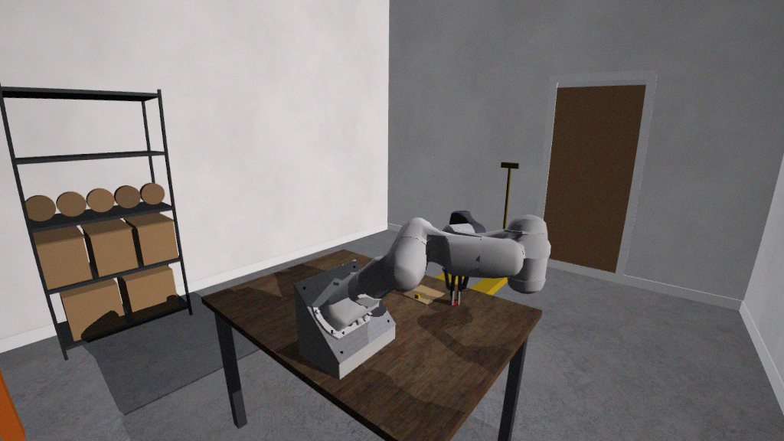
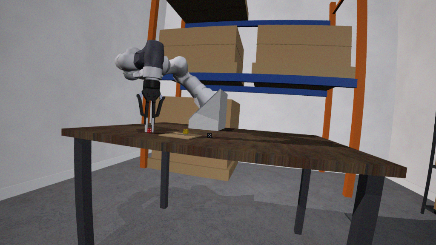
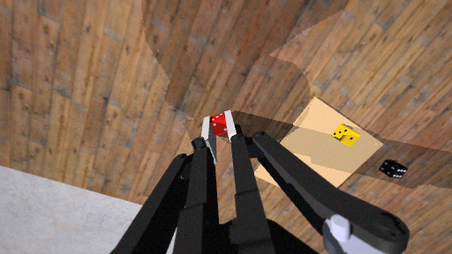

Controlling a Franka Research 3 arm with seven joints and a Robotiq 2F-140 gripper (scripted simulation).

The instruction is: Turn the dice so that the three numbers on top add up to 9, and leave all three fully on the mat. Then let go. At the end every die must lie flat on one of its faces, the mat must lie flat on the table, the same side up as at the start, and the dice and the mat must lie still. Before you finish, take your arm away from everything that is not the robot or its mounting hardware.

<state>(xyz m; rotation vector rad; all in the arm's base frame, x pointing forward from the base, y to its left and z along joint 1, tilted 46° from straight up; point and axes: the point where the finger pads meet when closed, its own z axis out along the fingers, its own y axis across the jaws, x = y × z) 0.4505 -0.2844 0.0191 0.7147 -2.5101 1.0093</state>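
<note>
The red die [image 1: 455,302] [image 2: 149,130] [image 3: 219,128] is on the table beside the mat, between the fingertips of my gripper [image 1: 455,301] [image 2: 149,129] [image 3: 220,123]. The gripper points down and is shut on the red die, a pad against each side. The tan mat [image 1: 432,295] [image 2: 170,135] [image 3: 305,143] lies flat. The yellow die [image 1: 417,295] [image 2: 185,131] [image 3: 346,135] sits on it. The black die [image 2: 209,135] [image 3: 394,168] sits on the table just off the mat's corner; it is not visible in the top view. The top numbers are hard to read.
The arm's grey wedge base [image 1: 344,340] [image 2: 208,117] stands on the wooden table [image 1: 438,383] [image 2: 274,149] [image 3: 88,88]. The table's edge shows at lower left in the wrist view. Shelves with boxes stand away from the table.
</note>
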